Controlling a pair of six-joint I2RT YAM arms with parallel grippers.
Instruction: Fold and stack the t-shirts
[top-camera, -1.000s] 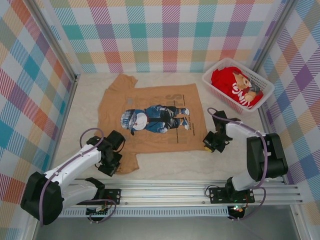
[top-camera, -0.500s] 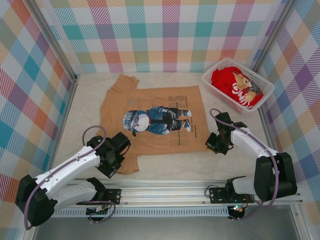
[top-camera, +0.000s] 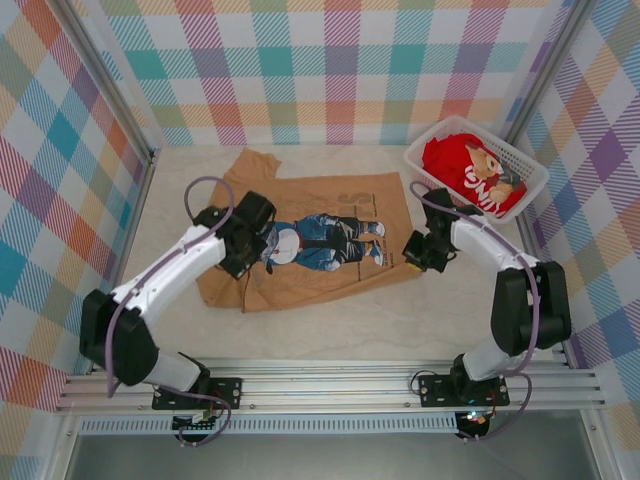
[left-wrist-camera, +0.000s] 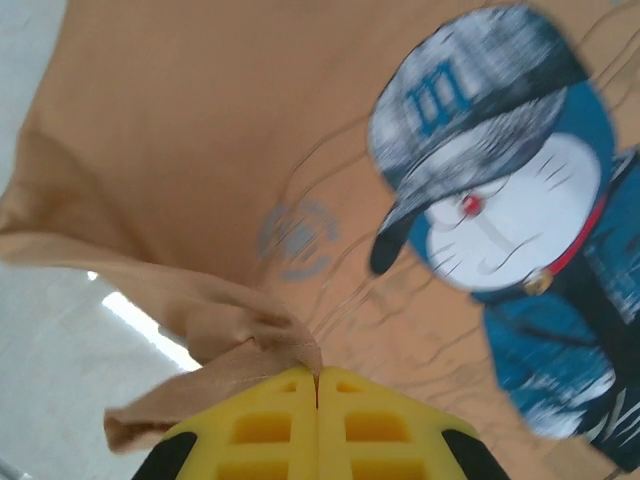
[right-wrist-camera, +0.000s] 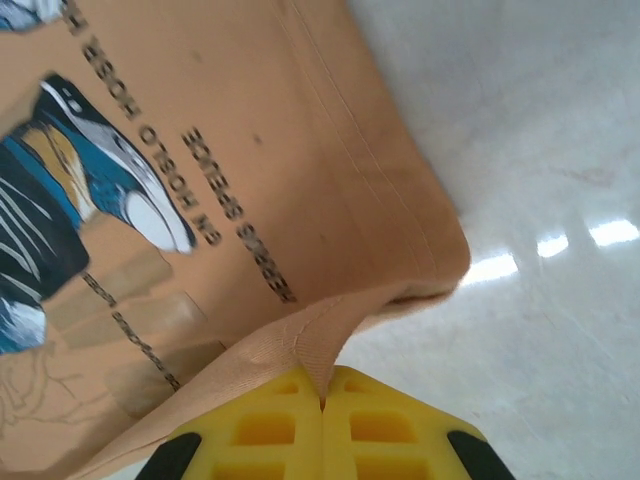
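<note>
Wrist views: left hand (left-wrist-camera: 318, 375) clamped tight on bunched edge of tan shirt (left-wrist-camera: 200, 120), beside cartoon cap (left-wrist-camera: 470, 90). Right hand (right-wrist-camera: 323, 385) clamped tight on hem corner, fold raised off table (right-wrist-camera: 520, 150). Top view: tan shirt mid-table, red shirt (top-camera: 470, 170) in basket (top-camera: 412, 158) at far right. Versus second ago: both hands have carried near edge away from bases, toward print.

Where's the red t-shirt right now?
Top view: the red t-shirt lies bunched in the white basket at the far right, just beyond the right gripper, apart from the tan t-shirt.
</note>
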